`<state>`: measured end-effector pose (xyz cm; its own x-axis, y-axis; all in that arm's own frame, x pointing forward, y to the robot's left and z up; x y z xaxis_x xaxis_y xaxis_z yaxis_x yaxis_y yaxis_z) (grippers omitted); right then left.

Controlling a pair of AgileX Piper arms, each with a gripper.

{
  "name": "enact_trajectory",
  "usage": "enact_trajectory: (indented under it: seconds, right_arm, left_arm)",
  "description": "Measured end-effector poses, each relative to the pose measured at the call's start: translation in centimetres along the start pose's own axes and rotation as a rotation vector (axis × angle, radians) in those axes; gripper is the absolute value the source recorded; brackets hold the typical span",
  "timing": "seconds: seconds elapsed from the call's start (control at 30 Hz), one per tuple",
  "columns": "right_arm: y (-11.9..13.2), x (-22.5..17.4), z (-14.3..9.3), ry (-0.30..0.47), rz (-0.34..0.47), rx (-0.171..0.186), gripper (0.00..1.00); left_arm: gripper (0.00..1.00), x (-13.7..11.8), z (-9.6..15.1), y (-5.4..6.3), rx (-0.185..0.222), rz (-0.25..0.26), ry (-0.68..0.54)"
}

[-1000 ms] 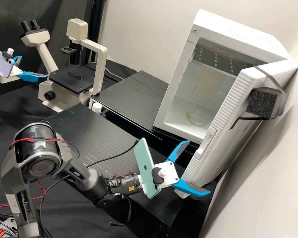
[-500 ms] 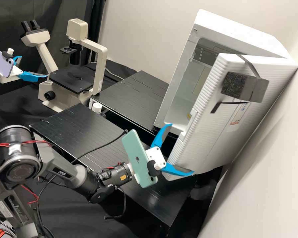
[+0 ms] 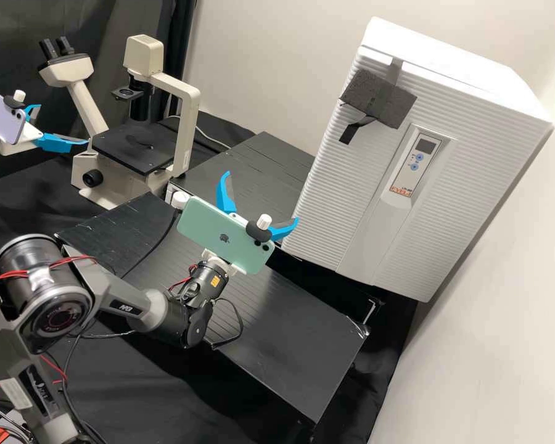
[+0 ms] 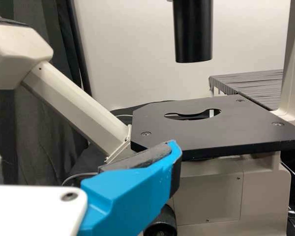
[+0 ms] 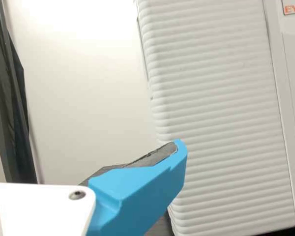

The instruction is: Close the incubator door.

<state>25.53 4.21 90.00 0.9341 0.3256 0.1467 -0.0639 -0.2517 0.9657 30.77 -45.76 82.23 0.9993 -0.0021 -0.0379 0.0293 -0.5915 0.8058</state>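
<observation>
Now the incubator door (image 3: 333, 191) is closed over the front of the white incubator (image 3: 450, 71), which stands beside the pale wall (image 3: 505, 345). On the door there are a dark foam block (image 3: 367, 95) near one upper corner, with tape across it, and a panel (image 3: 415, 165) with a small screen and two blue buttons. The right gripper (image 3: 262, 195) is just beside the door's edge, over the black boards (image 3: 277, 327), and it is released, its two fingers spread wide. In the right wrist view, one blue finger (image 5: 147, 189) overlaps the ribbed door; whether it touches, I cannot tell. A green phone (image 3: 219, 237) is mounted behind this gripper. The left gripper (image 3: 63, 124) is well apart from the incubator, near the microscope (image 3: 188, 132), and its fingers are also separated, in a released state. A purple phone (image 3: 3, 117) is mounted on its arm. In the left wrist view, one finger (image 4: 130, 191) appears in front of the microscope, whose flat black stage (image 4: 226, 130) is below a black tube (image 4: 192, 32). A dark curtain (image 3: 114, 37) hangs behind the microscope.
</observation>
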Motion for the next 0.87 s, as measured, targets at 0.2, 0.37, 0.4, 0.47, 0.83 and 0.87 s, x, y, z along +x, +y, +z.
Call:
enact_trajectory:
  seconds: [0.2, 0.37, 0.4, 0.47, 0.83, 0.87]
  right_arm:
    - [-0.6, -0.2, 0.1, -0.013, 0.013, 0.015, 1.00]
    - [-0.7, -0.2, 0.1, -0.013, 0.015, 0.010, 1.00]
    - [-0.7, -0.2, 0.1, -0.013, 0.015, 0.010, 1.00]
    - [-0.7, -0.2, 0.0, -0.013, 0.019, 0.012, 1.00]
    - [-1.7, -1.0, -0.1, -0.065, 0.115, -0.058, 1.00]
    - [-1.8, -1.3, -0.1, -0.073, 0.121, -0.050, 1.00]
  left_arm:
    - [1.00, 0.0, 0.0, 0.0, 0.000, 0.000, 0.000]
    - [1.00, 0.0, 0.0, 0.0, 0.000, 0.000, 0.000]
    - [1.00, 0.0, 0.0, 0.0, 0.000, 0.000, 0.000]
    - [1.00, 0.0, 0.0, 0.0, 0.000, 0.000, 0.000]
    - [1.00, 0.0, 0.0, 0.0, 0.000, 0.000, 0.000]
    - [1.00, 0.0, 0.0, 0.0, 0.000, 0.000, 0.000]
